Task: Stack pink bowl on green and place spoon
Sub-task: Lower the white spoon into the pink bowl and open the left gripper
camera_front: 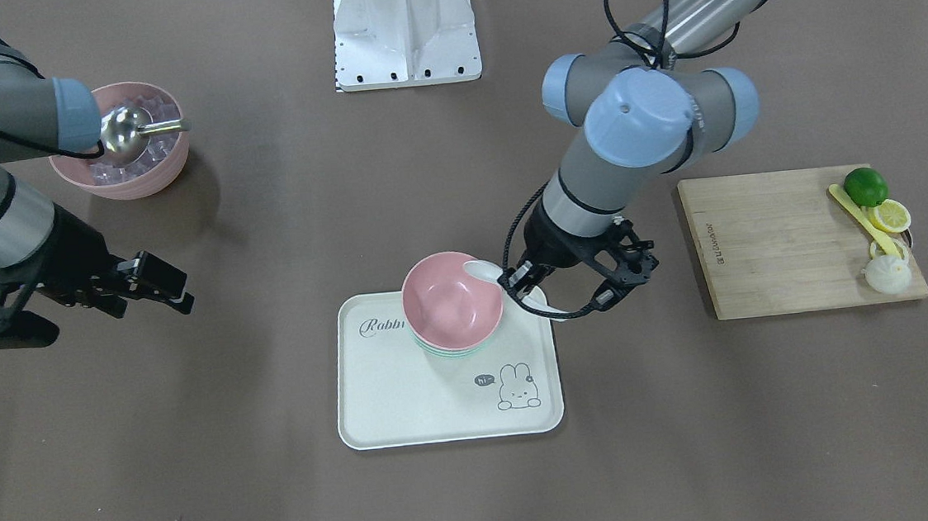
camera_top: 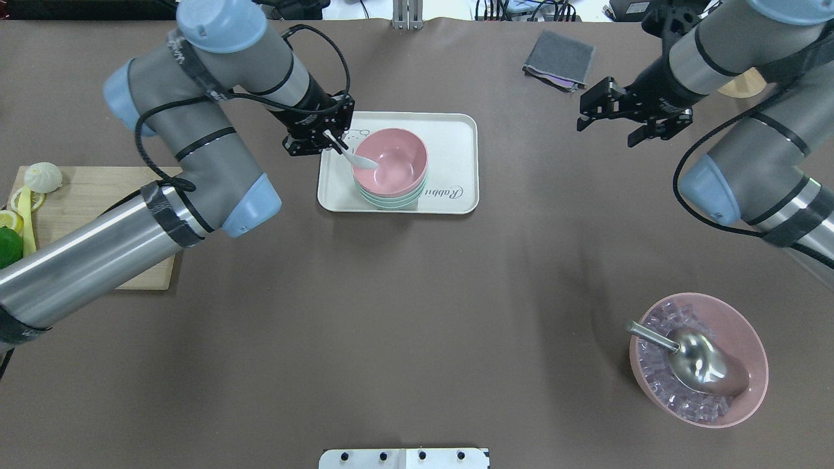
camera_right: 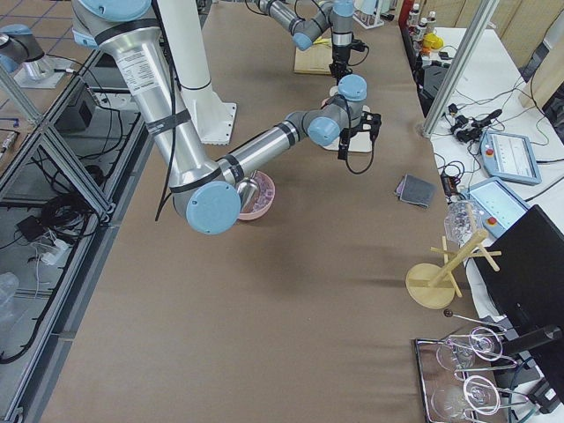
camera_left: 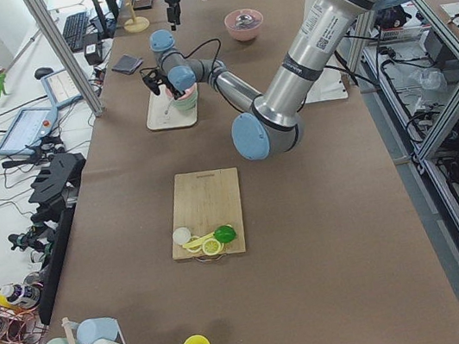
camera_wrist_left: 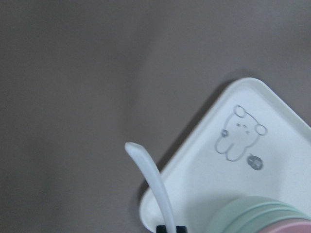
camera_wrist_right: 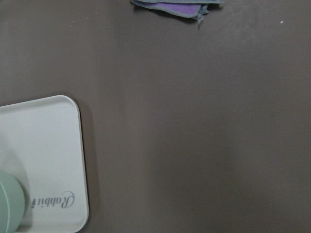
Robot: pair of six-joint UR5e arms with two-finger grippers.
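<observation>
Already the pink bowl (camera_top: 399,159) sat stacked on the green bowl (camera_top: 384,199) just beside the left pincer (camera_top: 326,135), which clamped the spoon (camera_top: 358,159), scoop over the pink bowl's rim, likely needing only lowering and release.

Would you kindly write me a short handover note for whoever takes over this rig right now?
Left gripper: shut on the white spoon, scoop end over the pink bowl rim.
Right gripper: open, empty, clear of the tray.
Done: pink bowl stacked on the green bowls, on the tray.
To do: set the spoon in and release.
</observation>
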